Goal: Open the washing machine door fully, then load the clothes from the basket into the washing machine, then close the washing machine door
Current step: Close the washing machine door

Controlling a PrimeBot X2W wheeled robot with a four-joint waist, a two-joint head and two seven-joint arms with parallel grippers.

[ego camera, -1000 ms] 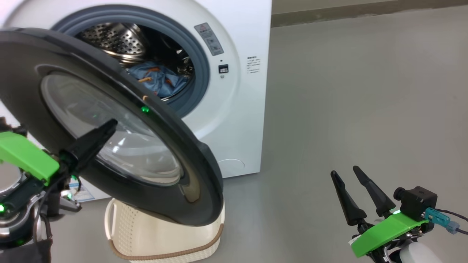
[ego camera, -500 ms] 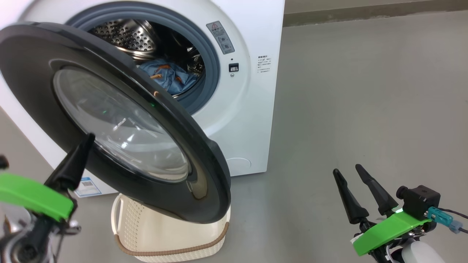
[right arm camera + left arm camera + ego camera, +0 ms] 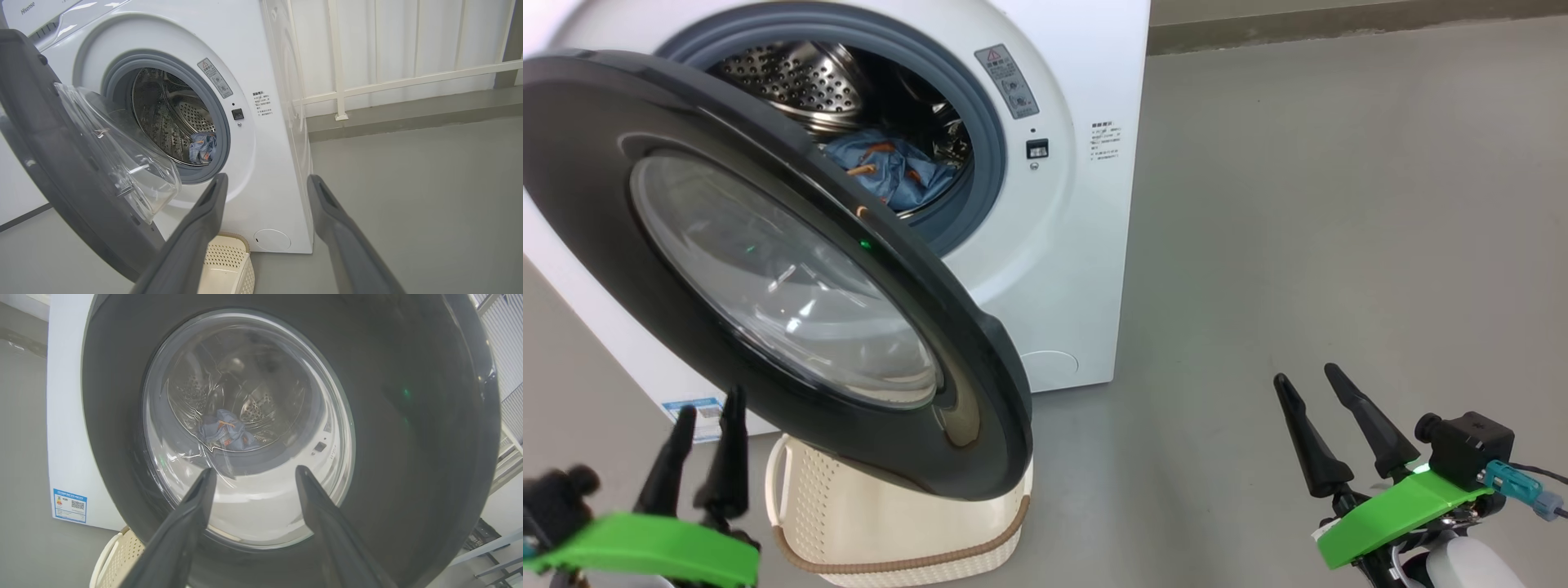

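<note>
— Since a second ago the left gripper has come away from the glass. It hangs low now, fingers spread, holding nothing, just below the washing machine door.
— And the right gripper?
— Spread too, empty, well apart. The door stands half open over the basket, and the clothes lie in the drum.
— Then I would push the black rim near its free edge, not the glass, until it latches.

One each is counted: white front-loading washing machine, black-rimmed round glass door, cream perforated plastic basket, light blue clothes bundle.
</note>
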